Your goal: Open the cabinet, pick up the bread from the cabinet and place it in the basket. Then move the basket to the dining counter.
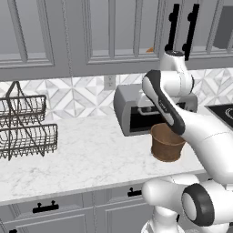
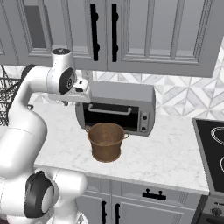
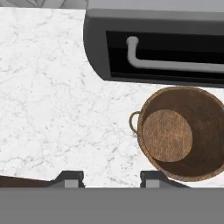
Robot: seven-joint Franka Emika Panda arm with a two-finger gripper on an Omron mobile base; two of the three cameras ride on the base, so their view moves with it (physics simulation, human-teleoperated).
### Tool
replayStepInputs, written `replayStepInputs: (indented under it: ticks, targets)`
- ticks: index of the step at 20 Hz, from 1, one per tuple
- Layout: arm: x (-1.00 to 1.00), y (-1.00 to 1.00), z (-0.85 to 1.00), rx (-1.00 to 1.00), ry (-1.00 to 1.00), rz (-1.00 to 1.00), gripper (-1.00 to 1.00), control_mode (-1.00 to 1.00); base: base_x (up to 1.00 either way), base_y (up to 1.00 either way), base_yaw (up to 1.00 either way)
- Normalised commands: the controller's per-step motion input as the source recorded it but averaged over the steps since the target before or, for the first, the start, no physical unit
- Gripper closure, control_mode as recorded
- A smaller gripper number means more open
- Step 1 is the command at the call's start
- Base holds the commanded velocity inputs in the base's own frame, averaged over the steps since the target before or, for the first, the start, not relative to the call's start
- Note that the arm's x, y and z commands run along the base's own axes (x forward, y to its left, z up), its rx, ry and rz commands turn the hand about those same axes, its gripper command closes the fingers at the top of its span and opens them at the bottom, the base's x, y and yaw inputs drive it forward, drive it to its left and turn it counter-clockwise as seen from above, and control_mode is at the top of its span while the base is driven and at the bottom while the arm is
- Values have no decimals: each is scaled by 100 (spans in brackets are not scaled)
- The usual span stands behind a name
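the basket (image 2: 105, 142) is seen as a round brown woven bucket with a flared rim, tapering to a smaller flat bottom, and nothing is seen inside it. it stands upright on the white marble surface (image 1: 82, 157), just in front of the grey toaster oven (image 2: 118, 108), at the centre of the right base view and right of centre in the left base view, where its right side is covered by the arm. its axis is vertical and its mouth is turned upward. in the hand view the basket is looked into from above at the lower right of the frame, so its woven floor and one small side handle at its left edge are shown, which the base views do not give so clearly. the cabinet (image 2: 131, 35) with its two long black bar handles is shown across the top of both base views, its doors shut. a dark wire rack (image 1: 25, 127) is shown at the left of the left base view. the end effector (image 3: 105, 178) is held above the surface with its fingertips (image 3: 70, 178) set apart and nothing between them.
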Motion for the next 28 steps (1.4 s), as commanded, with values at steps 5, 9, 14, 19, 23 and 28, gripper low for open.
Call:
replayStepInputs:
  ticks: [5,9,14,19,23,28]
  targets:
    - [-26,-34,3,-9,-13,-3,-100,-100,0,0,0]
    - [-26,-23,55,-21,-34,-14,-100,-100,0,0,0]
    - [-5,-21,100,1,-43,-5,-100,-100,0,0,0]
    - [-6,0,100,8,-54,0,-100,-100,0,0,0]
    - [5,-4,100,15,-20,-2,-100,-100,0,0,0]
    - [40,-36,57,22,-1,-2,-100,-100,0,0,0]
